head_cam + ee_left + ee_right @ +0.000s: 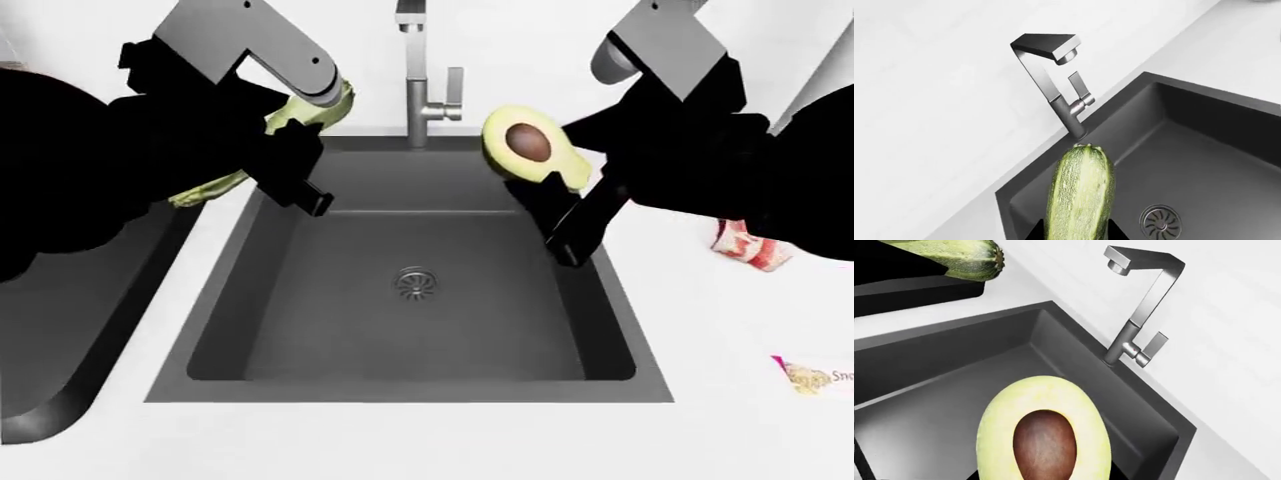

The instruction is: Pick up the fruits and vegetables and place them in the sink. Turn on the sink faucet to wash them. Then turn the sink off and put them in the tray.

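Big dark sink sits in the white bench, nothing in it. Left gripper has the zucchini clamped over the sink's back-left corner, and the right gripper holds the avocado half above the back-right corner, pit showing.

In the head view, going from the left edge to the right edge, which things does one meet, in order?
Black tray → zucchini held in the left tool → sink faucet → halved avocado held in the right tool → bacon piece → pink snack wrapper.
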{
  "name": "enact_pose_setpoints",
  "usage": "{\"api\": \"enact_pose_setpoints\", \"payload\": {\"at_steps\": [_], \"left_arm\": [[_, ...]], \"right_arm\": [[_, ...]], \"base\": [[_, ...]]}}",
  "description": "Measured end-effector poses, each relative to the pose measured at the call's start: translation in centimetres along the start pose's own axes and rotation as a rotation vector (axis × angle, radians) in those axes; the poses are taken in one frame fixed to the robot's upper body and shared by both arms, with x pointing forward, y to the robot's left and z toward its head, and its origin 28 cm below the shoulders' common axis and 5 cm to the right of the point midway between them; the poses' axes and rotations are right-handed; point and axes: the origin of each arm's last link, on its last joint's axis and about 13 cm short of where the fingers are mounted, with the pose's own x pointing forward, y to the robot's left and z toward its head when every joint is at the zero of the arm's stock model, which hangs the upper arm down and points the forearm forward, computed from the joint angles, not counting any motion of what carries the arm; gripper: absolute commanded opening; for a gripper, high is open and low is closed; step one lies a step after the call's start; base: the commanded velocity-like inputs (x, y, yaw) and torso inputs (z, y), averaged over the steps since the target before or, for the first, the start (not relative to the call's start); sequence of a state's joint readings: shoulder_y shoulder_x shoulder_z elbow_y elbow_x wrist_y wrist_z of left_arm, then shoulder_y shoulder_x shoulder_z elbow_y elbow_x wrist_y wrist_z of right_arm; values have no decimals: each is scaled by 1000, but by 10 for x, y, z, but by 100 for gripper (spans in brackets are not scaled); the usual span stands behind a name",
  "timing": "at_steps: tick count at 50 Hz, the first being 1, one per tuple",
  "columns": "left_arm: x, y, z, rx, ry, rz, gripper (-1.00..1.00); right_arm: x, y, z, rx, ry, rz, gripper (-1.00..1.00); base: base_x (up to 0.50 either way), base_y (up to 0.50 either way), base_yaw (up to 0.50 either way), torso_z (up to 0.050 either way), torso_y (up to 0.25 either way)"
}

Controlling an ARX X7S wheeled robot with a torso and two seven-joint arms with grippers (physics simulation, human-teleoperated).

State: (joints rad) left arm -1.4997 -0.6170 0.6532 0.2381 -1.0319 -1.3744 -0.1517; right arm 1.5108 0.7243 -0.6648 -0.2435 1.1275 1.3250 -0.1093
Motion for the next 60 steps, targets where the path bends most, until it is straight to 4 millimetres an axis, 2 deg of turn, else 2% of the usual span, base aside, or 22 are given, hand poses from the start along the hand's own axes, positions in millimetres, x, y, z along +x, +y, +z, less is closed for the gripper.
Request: {"api": "enact_pose_setpoints", "payload": {"at_steps": [21,39,60], "left_arm": [[5,-3,-4,28,43,-13,-100],[10,-8,-7,53,72,-42,-100],[46,-38,-20,69,109,-147,-100]], "right_arm": [[4,2,-1,-2,20,15,-100],[8,3,-1,-2,45,19,-100],[6,1,-2,5,37,4,-100]], "base": [[497,0,0,0,1],[128,0,0,0,1],[20,0,1,0,0]]}}
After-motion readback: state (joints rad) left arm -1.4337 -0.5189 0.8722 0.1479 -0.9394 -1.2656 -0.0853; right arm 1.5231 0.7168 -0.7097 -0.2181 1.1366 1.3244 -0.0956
